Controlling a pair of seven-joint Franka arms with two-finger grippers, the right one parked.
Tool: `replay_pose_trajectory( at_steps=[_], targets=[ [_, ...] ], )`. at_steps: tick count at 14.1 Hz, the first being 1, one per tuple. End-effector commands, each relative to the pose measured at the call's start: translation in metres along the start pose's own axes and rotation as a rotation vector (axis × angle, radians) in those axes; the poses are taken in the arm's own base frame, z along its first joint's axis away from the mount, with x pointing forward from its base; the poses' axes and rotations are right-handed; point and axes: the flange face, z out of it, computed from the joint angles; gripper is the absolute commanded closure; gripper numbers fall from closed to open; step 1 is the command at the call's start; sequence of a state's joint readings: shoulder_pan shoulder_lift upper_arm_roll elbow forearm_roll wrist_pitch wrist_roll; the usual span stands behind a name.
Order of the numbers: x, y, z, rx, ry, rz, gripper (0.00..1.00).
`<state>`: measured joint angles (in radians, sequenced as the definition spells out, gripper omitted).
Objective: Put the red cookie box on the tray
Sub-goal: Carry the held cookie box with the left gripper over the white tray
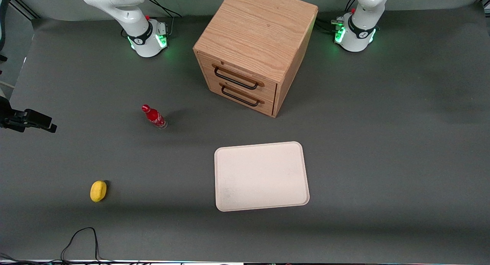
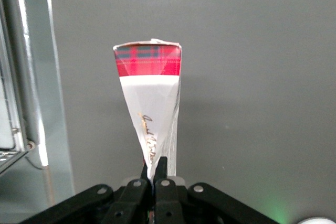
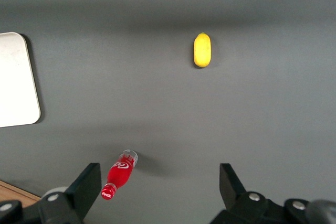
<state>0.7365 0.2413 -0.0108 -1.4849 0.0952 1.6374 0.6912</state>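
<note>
The claw [image 2: 154, 167] is shut tight on the thin edge of the cookie box [image 2: 149, 95] — it holds it up in the air, out of the front view. The tray [image 1: 261, 175] sits bare on the counter [image 1: 383, 142]. The grab looks done — carrying and setting down are left.

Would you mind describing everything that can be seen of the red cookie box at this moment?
The red cookie box shows only in the left wrist view. It is a thin cardboard carton seen edge-on: a red tartan band at one end, then a pale grey-white panel with gold script. The gripper is shut on its narrow end, and the box juts away from the fingers over the grey table, apparently touching nothing else. It is out of the front view, so it is not on the tray.
</note>
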Motion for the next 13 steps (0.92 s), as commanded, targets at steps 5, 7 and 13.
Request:
replay_pose_trajectory(
  at_steps=[5,7,13],
  targets=[
    [0.027,0.070,-0.115,0.060,0.002,0.097,1.00],
    [0.067,0.126,-0.117,0.082,0.008,0.092,1.00],
    [0.167,0.385,-0.095,0.095,-0.003,-0.025,1.00]
  ],
)
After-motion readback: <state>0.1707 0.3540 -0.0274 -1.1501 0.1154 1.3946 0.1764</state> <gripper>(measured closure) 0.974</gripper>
